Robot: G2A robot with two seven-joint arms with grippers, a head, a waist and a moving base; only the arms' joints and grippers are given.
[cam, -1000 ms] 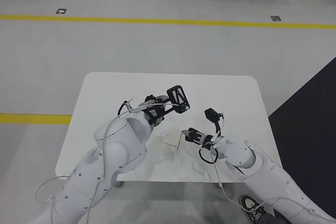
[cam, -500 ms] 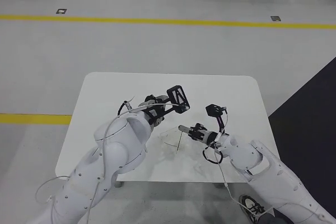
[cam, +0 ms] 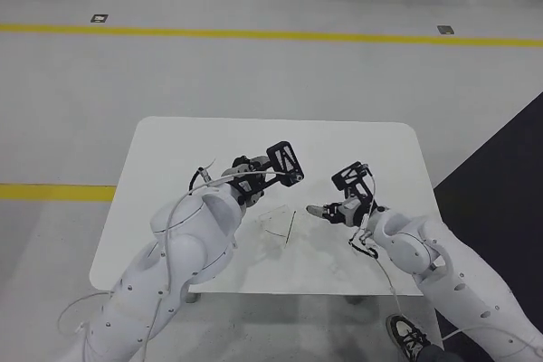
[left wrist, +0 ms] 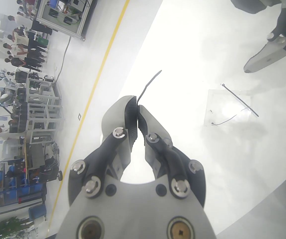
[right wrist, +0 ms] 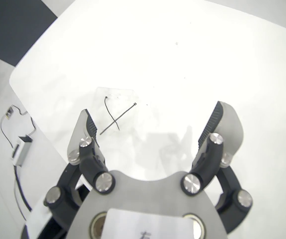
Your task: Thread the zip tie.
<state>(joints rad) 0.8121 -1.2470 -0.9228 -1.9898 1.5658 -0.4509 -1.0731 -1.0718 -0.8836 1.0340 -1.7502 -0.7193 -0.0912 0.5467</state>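
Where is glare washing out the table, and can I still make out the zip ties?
Left wrist view: the table glares white around the left gripper, yet its held zip tie stands dark against it. Right wrist view: the table glares too, but the two loose zip ties read clearly. Top view: evenly lit.

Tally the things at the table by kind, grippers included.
Black zip ties: 3, one held, two crossed on the sheet
Clear square sheet: 1
Grippers: 2, left gripper, right gripper
Total: 6
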